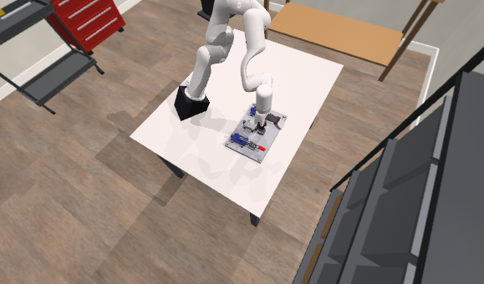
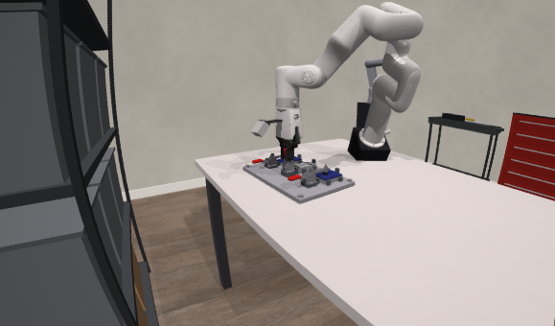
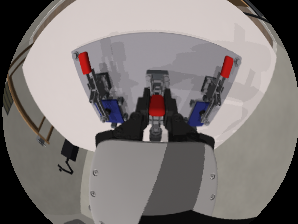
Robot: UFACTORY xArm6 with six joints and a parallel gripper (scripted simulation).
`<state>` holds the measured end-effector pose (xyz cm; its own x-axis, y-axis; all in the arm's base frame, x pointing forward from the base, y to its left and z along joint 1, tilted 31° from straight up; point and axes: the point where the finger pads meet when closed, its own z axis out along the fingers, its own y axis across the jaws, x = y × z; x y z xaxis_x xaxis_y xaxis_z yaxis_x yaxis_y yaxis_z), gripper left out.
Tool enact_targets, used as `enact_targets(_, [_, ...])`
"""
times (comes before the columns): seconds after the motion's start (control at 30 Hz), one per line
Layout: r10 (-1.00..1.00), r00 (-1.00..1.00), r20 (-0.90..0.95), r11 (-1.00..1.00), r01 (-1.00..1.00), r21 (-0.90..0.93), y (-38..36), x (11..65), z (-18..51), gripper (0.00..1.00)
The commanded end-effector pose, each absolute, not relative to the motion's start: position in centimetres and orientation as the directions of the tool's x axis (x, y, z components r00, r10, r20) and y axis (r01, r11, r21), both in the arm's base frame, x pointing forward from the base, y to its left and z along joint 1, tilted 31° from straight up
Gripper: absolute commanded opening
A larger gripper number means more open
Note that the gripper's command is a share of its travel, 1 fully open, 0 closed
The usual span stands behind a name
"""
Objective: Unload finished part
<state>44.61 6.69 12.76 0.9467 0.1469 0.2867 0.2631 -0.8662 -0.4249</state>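
The gripper (image 3: 154, 121) was clenched on the middle clamp's red handle (image 3: 156, 104) (the slotted part itself hid beneath, presumably in the fixture (image 2: 275, 184)). I judged a slipping or swinging handle could knock the flanking blue blanks (image 3: 115, 111) loose on the worktop (image 2: 419, 216).

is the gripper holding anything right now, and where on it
Yes. The gripper is shut on the red handle of the middle clamp on the fixture, fingers on either side of the red grip.
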Motion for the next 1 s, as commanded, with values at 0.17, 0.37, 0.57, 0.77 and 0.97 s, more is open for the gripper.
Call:
enact_targets(0.17, [0.146, 0.946, 0.29, -0.867, 0.264, -0.424, 6.64, 44.69, 12.9, 0.0])
enact_targets(0.37, [0.146, 0.946, 0.29, -0.867, 0.264, -0.424, 6.64, 44.69, 12.91, 0.47])
enact_targets(0.57, [0.146, 0.945, 0.291, -0.867, 0.264, -0.423, 6.62, 44.73, 12.94, 0.47])
enact_targets(0.77, [0.146, 0.945, 0.292, -0.867, 0.264, -0.423, 6.61, 44.76, 12.96, 0.47])
enact_targets(0.97, [0.146, 0.945, 0.291, -0.867, 0.264, -0.423, 6.62, 44.74, 12.94, 0.47])
